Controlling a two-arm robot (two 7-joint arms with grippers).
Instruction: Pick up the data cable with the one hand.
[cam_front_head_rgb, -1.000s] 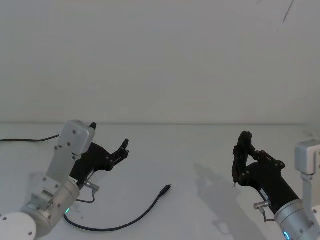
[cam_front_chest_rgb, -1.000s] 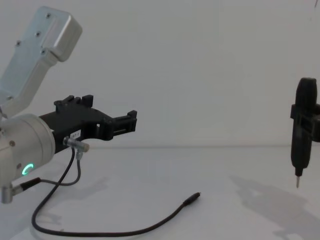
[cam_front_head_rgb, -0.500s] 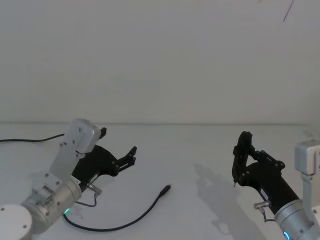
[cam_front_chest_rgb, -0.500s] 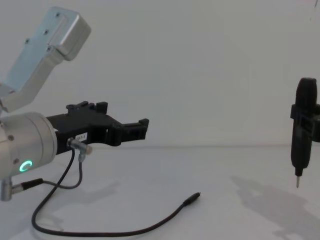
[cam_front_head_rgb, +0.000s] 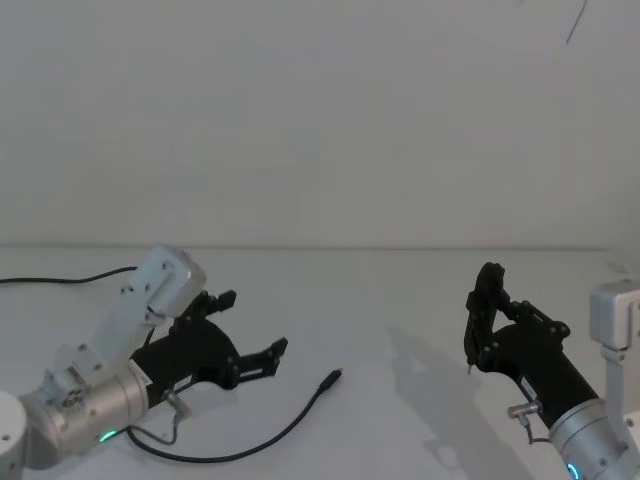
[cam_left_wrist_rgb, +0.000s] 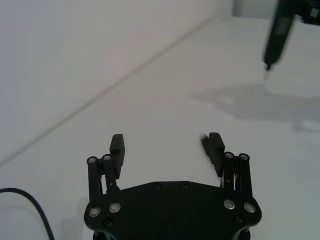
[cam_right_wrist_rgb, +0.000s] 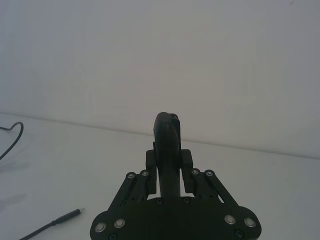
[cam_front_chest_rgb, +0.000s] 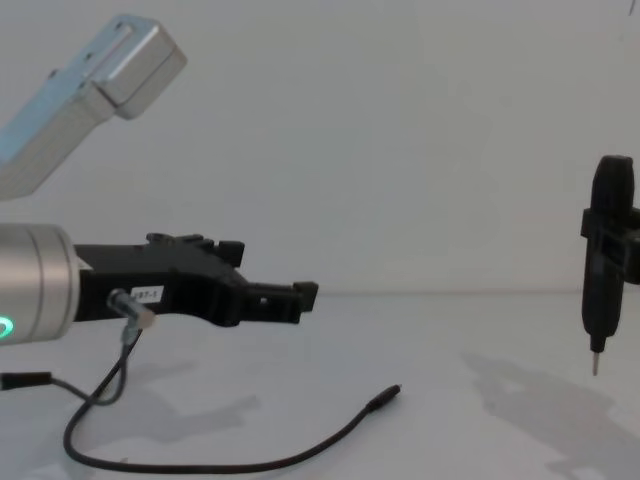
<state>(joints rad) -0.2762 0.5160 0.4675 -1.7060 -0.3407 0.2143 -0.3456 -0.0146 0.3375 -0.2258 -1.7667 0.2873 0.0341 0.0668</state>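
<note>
The left gripper (cam_front_head_rgb: 252, 322) reaches forward, low and nearly level over the bench (cam_front_head_rgb: 400, 290). Its fingers (cam_left_wrist_rgb: 117, 146) are spread wide, empty and touching nothing. The data cable (cam_front_head_rgb: 262, 438) lies curved on the bench below and just ahead, its plug (cam_front_chest_rgb: 385, 398) apart from the fingertips. The right gripper (cam_right_wrist_rgb: 168, 167) hangs well apart at the right, clenched on a pen-shaped tool (cam_front_chest_rgb: 605, 260) pointing down.

The single white worktop (cam_front_head_rgb: 400, 290) carries or has above it two black end effectors, namely the left end effector (cam_front_head_rgb: 253, 323) and the right end effector (cam_right_wrist_rgb: 169, 165), one pen-shaped tool (cam_front_chest_rgb: 604, 250), one data cable (cam_front_head_rgb: 255, 445) ending in one plug (cam_front_head_rgb: 332, 377), and possibly a second, separate black cord (cam_front_head_rgb: 60, 281) at the far left.
</note>
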